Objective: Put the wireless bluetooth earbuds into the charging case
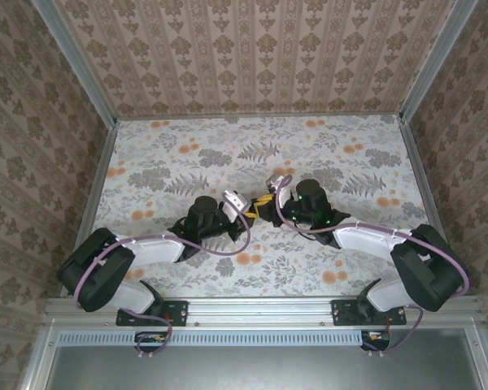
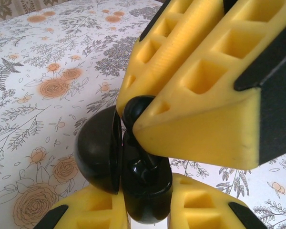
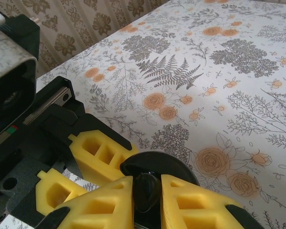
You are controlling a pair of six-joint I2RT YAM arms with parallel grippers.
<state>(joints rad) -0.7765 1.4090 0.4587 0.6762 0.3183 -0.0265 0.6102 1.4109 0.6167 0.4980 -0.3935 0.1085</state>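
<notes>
Charging case (image 2: 99,153) pinched in left pincer (image 2: 144,207), right pincer (image 3: 147,185) angled down onto it pinching an earbud (image 2: 136,110)

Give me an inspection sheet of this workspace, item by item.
Surface: floral-print table cover, flat.
Job's things: glossy black rounded charging case, hinged lid open; small glossy black earbud at its open edge; second earbud cannot be told.
Clutter: nothing seen.
Grippers: left gripper shut on the charging case; right gripper shut on the earbud.
Cables: purple cables looped along both arms.
Surroundings: patterned wallpaper walls; aluminium frame rail.
</notes>
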